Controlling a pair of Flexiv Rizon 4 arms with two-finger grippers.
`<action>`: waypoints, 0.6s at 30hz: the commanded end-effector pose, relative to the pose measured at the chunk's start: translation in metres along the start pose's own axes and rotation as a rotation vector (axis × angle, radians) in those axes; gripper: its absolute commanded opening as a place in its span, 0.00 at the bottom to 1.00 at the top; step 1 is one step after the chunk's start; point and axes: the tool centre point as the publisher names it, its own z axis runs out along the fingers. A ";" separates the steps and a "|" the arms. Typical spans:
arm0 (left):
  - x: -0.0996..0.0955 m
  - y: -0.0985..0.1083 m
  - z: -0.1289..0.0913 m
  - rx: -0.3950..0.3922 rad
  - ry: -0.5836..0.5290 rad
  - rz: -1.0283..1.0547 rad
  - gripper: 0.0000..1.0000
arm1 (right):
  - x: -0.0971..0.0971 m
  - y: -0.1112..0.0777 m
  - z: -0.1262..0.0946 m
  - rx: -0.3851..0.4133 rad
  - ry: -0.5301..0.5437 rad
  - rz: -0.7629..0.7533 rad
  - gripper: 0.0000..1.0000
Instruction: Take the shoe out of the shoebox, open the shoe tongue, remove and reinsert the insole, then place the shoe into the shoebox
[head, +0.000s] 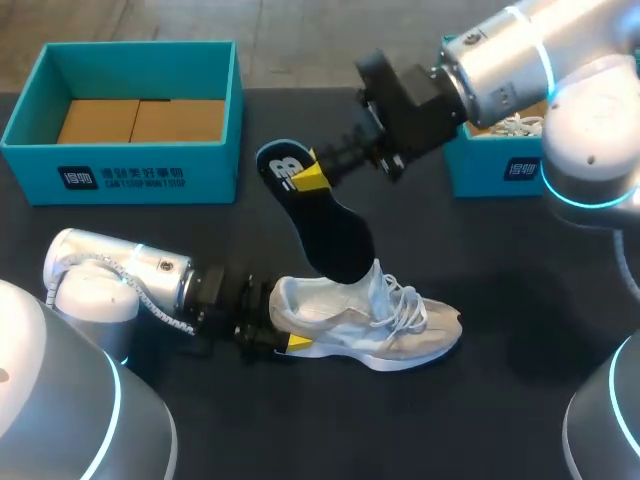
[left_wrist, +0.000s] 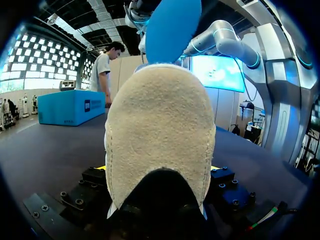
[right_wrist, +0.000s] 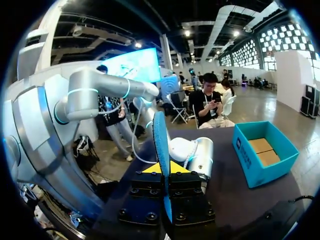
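Observation:
A white and beige sneaker stands upright on the black table, toe toward the right. My left gripper is shut on its heel; in the left wrist view the beige heel fills the space between the gripper's fingers. My right gripper is shut on the heel end of the insole, black on top and blue underneath. The insole slants down, and its toe end hangs above the shoe's opening. From the right wrist, the insole shows edge-on between that gripper's yellow tips.
A teal shoebox with a cardboard floor stands at the back left, also seen in the right wrist view. A second teal box with white contents stands at the back right, behind my right arm.

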 end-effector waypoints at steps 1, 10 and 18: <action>0.000 0.002 0.000 -0.001 -0.002 -0.001 0.00 | 0.005 -0.002 -0.001 -0.002 -0.042 0.000 0.00; 0.000 0.002 0.000 -0.001 -0.002 -0.001 0.00 | 0.004 0.004 0.000 0.014 -0.046 0.002 0.00; 0.000 0.002 0.000 -0.001 -0.002 -0.001 0.00 | 0.020 0.054 -0.033 -0.016 -0.237 0.023 0.00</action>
